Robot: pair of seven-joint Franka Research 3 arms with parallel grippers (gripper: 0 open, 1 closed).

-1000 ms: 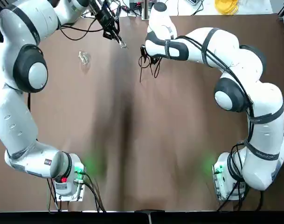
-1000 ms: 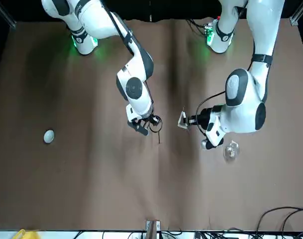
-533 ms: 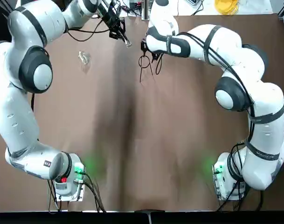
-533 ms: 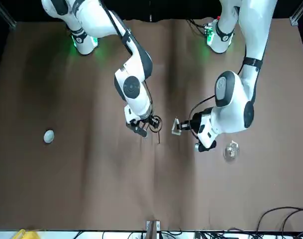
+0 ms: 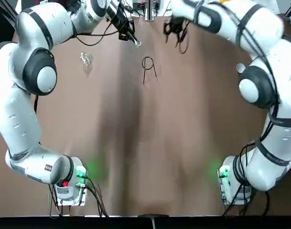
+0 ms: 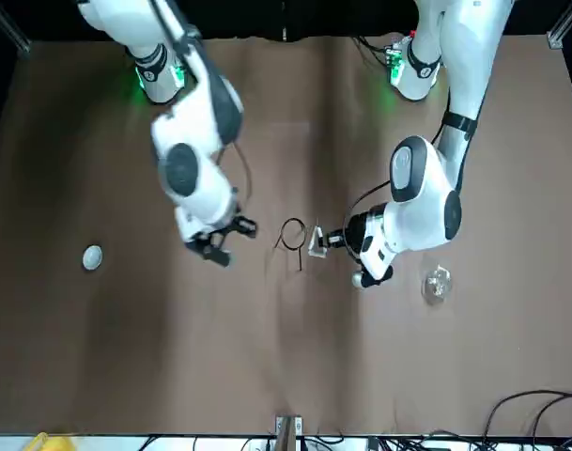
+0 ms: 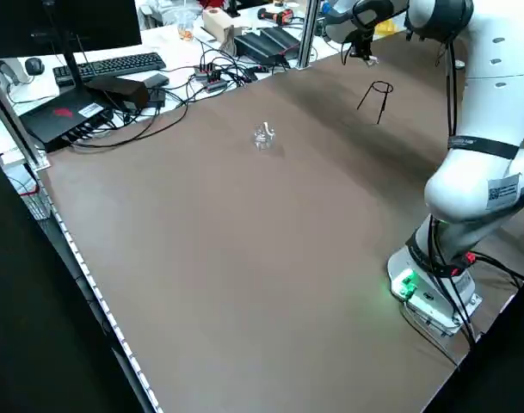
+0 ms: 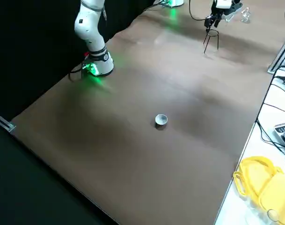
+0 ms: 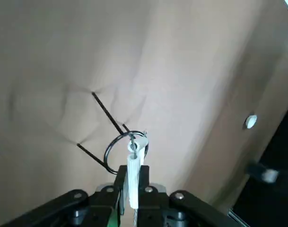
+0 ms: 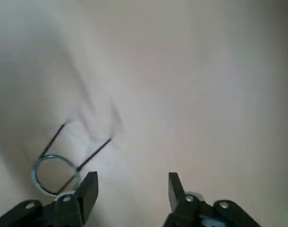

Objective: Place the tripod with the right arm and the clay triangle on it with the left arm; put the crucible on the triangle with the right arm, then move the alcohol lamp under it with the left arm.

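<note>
The left gripper is clamped on the triangle, which stands on edge between the 2 fingers, its long side running out along the finger axis toward the tripod. In the front view the triangle hangs just beside the tripod's ring, on the left arm's side of it, and seemingly a little above (height is hard to judge from overhead). In the left wrist view the triangle's far tip overlaps the ring's rim, so the remaining offset looks small and lies straight ahead of the fingers. The tripod stands upright on the table, legs splayed, touched by neither arm.

The move ahead, as I judge it, turns on that one gap: the triangle must travel forward until centred over the ring, and be laid flat rather than on edge, or it may slip through or tip the light wire stand.

The right gripper hangs with its fingers spread and empty, off to the tripod's other side, toward the crucible, which sits well apart near the table's right edge. The lamp rests near the left arm's wrist.
</note>
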